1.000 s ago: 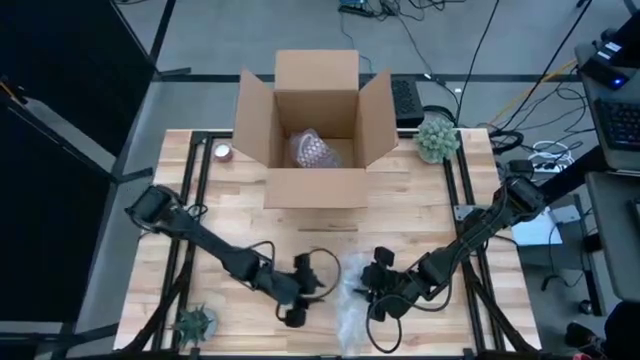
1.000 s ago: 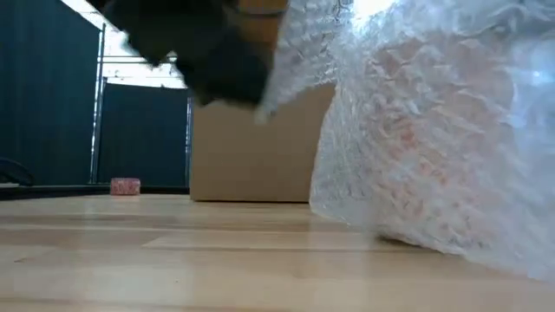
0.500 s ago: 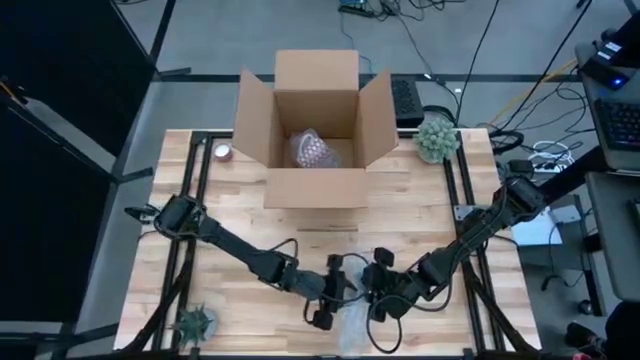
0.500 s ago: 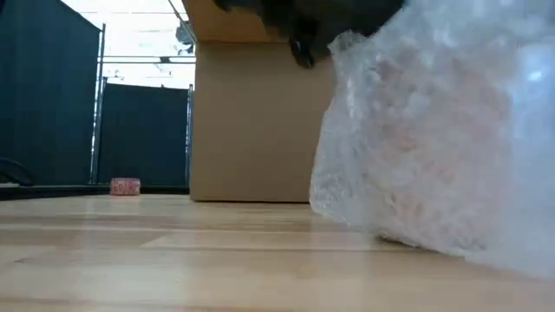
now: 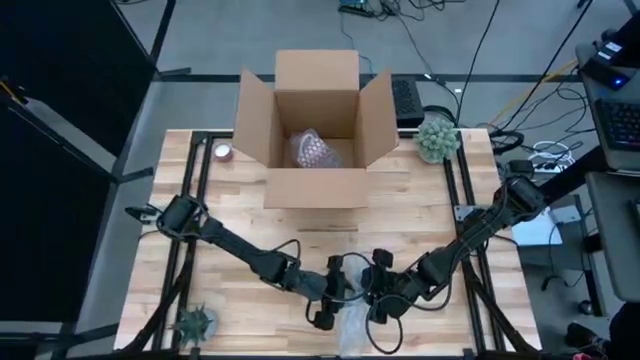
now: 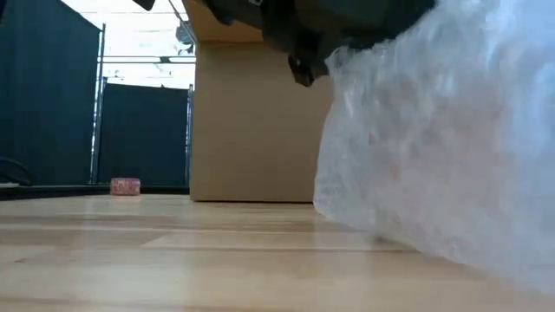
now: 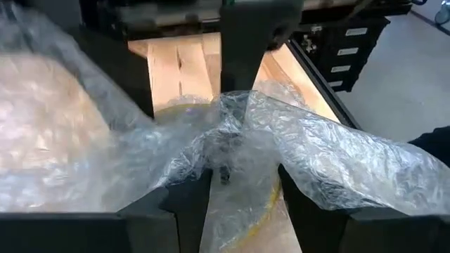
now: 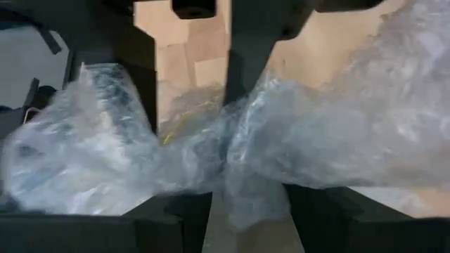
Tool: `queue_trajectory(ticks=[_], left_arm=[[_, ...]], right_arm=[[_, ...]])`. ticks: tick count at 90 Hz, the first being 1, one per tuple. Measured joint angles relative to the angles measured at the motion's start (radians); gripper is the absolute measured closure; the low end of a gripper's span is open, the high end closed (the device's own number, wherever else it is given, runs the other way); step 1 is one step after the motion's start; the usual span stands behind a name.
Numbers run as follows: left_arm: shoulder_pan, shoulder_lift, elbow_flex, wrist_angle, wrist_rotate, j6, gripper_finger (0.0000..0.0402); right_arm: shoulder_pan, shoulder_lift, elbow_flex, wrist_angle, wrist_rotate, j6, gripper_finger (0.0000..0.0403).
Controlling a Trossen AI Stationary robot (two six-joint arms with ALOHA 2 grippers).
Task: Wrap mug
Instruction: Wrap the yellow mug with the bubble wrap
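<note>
High view: both arms converged at near edge of wooden bench [image 5: 230, 215], left gripper [image 5: 335, 300] and right gripper [image 5: 377, 297] facing each other, crumpled bubble wrap [image 5: 355, 325] between and just below them. Open cardboard box [image 5: 315, 130] at far side, a bubble-wrapped bundle [image 5: 312, 150] inside; spiky green plant [image 5: 436, 138] by its right flap, small pink roll [image 5: 222, 152] by the left, another plant [image 5: 194, 324] at near left corner. Low view: wrap fills right half as a cloudy mass resting on bench, dark gripper parts above it; box wall and pink roll behind; which arm is which not clear here. Left wrist view only: thin curved yellow line showing through film [image 7: 271, 204], low between own fingers [image 7: 186, 211]; fingers apart with wrap bunched in the gap; opposite gripper's finger pressing down into same bunch. Right wrist view: fingers [image 8: 190, 211] spread, a twisted neck of wrap between them, faint yellow trace [image 8: 184, 116] beyond. Mug itself hidden under wrap.
</note>
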Motion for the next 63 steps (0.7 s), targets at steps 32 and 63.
queue_trajectory(ticks=[32, 63], left_arm=[[0.003, 0.000, -0.001, 0.004, -0.011, -0.027, 0.0242], [0.029, 0.000, -0.001, 0.013, -0.016, -0.235, 0.0242]], right_arm=[[0.001, 0.000, 0.195, -0.343, -0.079, -0.004, 0.0245], [-0.003, 0.011, 0.351, -0.461, -0.061, -0.006, 0.0245]])
